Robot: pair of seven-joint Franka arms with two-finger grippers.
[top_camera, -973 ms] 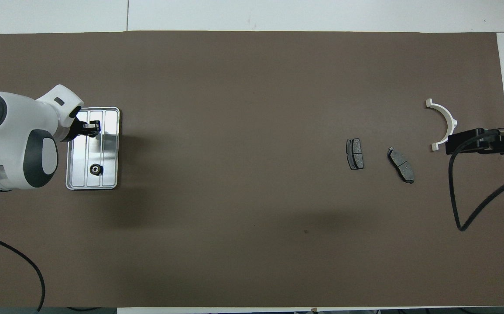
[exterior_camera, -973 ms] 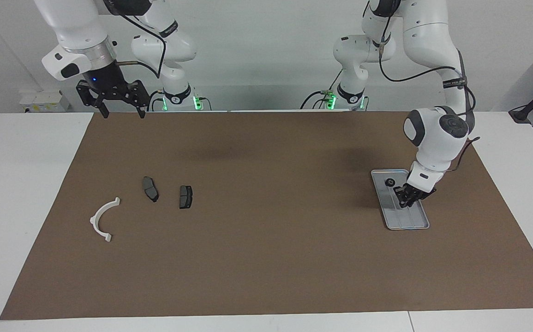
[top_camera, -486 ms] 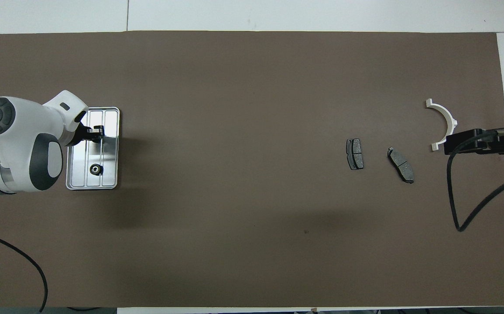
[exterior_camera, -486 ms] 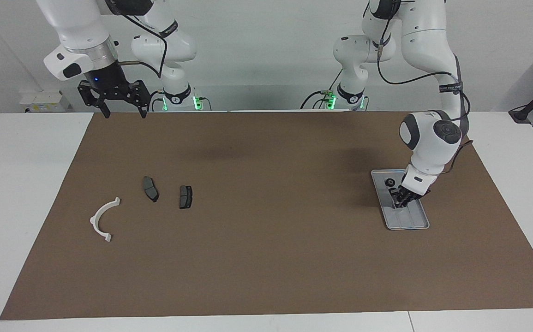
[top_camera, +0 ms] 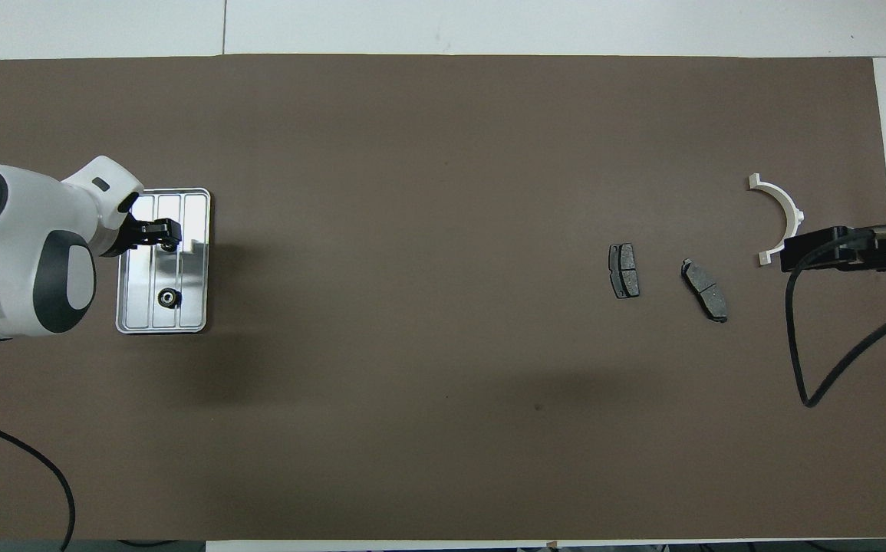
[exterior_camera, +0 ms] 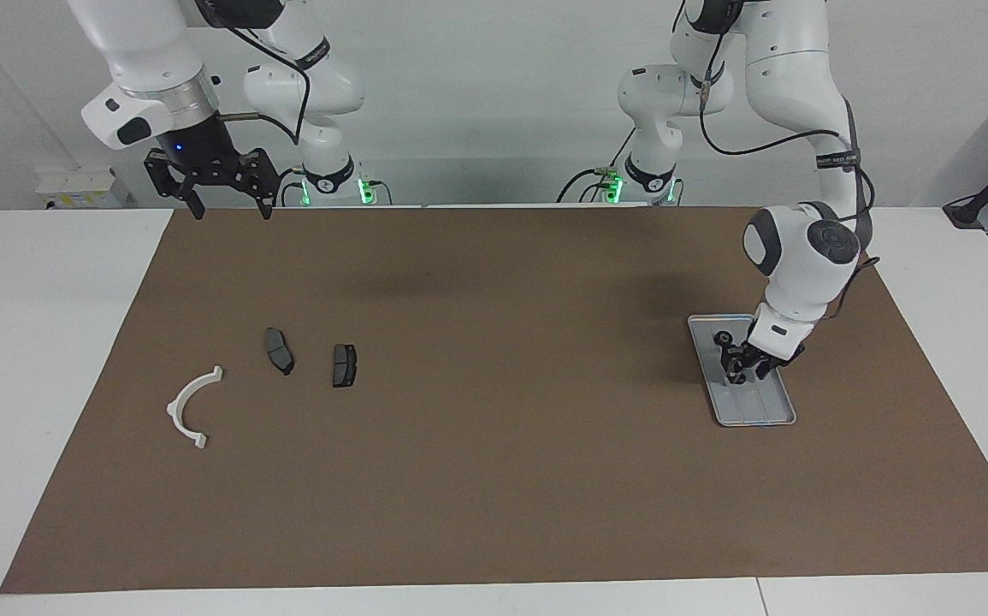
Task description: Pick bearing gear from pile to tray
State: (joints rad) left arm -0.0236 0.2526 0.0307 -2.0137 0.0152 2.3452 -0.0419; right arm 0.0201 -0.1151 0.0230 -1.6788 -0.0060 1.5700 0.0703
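Bearing gear pieces are small, black and round: 1 [top_camera: 169, 297] lies in the tray [top_camera: 195, 261] at its end nearer the robots, and a 2nd dark round bit [top_camera: 169, 246] shows by the left gripper [top_camera: 165, 234], low over the tray's middle. Whether that gripper grips or has let go of it, I cannot tell. Judging by looks, such a part is hard, stiff and light, likely slick and apt to roll on the tray's ribs; pinching across its rim seems best. The tray is flat silver metal with rounded corners and a raised lip. On the matte brown mat [exterior_camera: 494, 479], toward the right arm's end, lie 2 dark grey brake pads [exterior_camera: 278, 350] [exterior_camera: 344, 364] and a white curved bracket [exterior_camera: 192, 407]. The right gripper [exterior_camera: 227, 205] waits, fingers spread, high above the mat's right end.
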